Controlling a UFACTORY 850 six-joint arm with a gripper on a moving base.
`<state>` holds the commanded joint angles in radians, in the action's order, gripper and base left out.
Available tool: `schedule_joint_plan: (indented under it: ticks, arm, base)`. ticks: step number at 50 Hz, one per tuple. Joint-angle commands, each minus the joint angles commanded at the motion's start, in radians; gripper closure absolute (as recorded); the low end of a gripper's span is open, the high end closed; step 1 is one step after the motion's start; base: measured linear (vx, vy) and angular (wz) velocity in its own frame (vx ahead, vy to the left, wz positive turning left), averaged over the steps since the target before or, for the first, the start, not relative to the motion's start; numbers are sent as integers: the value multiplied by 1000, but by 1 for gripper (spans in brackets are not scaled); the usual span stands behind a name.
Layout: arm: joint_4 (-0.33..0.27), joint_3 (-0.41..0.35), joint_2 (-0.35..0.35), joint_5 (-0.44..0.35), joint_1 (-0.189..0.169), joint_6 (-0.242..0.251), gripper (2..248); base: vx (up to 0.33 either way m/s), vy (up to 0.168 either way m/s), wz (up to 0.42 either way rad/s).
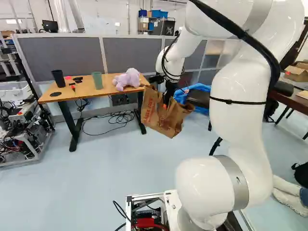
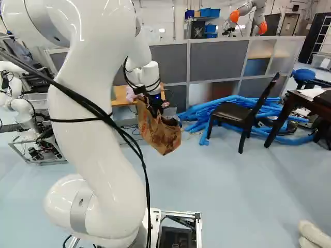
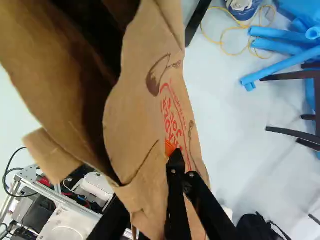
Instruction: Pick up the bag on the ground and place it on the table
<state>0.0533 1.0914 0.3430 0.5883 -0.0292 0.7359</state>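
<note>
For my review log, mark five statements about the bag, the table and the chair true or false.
1. The paper bag hangs above the floor. True.
2. The bag already stands on the table. False: it hangs from the pincer, beside the table.
3. A black cup and a green cup stand on the table. True.
4. The plush toy lies on the chair. False: the plush toy lies on the table.
5. Blue tubes lie near the chair. True.
</note>
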Motion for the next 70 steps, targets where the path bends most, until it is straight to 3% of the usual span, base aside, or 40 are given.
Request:
schedule_joint_plan:
  ticks: [70]
  arm:
    - [0,163,-64,300,4,0,229]
  base:
    - [0,0,0]
